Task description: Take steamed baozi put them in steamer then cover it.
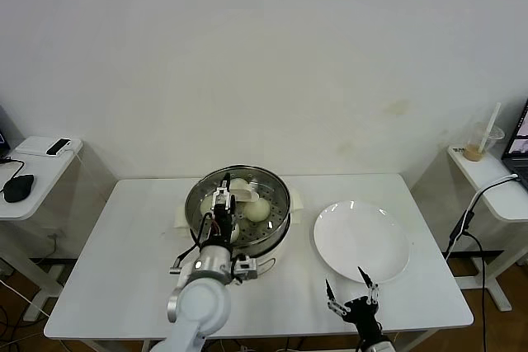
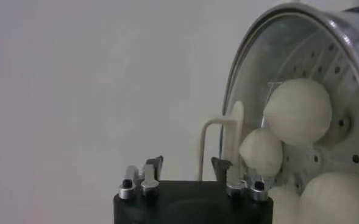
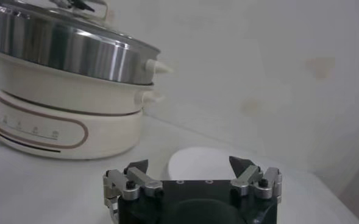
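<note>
Left hand (image 1: pixel 223 201) spread just near-left of cover (image 1: pixel 237 205) handle, atop steamer (image 1: pixel 239 241); right hand (image 1: pixel 353 290) spread, idle at worktop's (image 1: pixel 132 261) near edge.

Left arm (image 1: pixel 200 307) is glossy white and rounded, ending in a silver wrist ring; thin black cables loop beside it; both grippers, left (image 1: pixel 223 201) and right (image 1: pixel 351 290), are black with silver screwed finger mounts.
</note>
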Motion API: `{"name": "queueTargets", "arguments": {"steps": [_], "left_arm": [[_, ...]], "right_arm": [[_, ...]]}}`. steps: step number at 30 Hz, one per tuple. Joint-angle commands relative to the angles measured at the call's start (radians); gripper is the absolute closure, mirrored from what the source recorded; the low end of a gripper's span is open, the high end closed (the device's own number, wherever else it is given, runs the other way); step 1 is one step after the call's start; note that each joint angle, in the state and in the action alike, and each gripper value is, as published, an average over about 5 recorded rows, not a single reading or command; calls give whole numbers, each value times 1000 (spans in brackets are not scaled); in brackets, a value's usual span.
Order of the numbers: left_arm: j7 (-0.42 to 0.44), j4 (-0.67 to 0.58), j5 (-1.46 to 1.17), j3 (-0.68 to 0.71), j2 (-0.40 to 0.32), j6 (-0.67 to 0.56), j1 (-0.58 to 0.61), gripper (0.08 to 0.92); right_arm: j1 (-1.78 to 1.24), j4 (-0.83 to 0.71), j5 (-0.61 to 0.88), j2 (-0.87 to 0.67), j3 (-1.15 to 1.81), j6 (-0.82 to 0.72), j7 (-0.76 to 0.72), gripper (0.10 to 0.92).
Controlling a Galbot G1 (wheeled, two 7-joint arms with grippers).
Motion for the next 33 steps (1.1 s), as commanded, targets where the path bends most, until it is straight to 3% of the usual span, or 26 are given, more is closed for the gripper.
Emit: {"name": "queueTargets", "arguments": {"steps": [1,6,10,14,17,24,33], "left_arm": [[-145,-207,-184,-78,59,-67,224,215],[-306,-277,-423,-196,65,-169,400,179],[-427,-275,-722,-304,8,-353,515,177],[-468,-263,-1014,-375,-60,-506,605,177],[-480,-252,-1189,-408,-72,-556,641,177],[-471,-214,-1505,-480,-33,-544,672,177],[-410,-150,-1614,-495,-14,-528,707,177]], "right_arm": [[-3,-12,38,-5,4,-3,2,203],[-22,3,85,-33,5,-3,2,203],[-52,29,143,-90,16,2,0,203],[-79,55,201,-161,40,4,-3,203],[-81,65,227,-190,49,-5,-4,203],[-63,59,237,-177,37,-39,7,203],[-84,93,348,-253,-25,-139,103,203]]}}
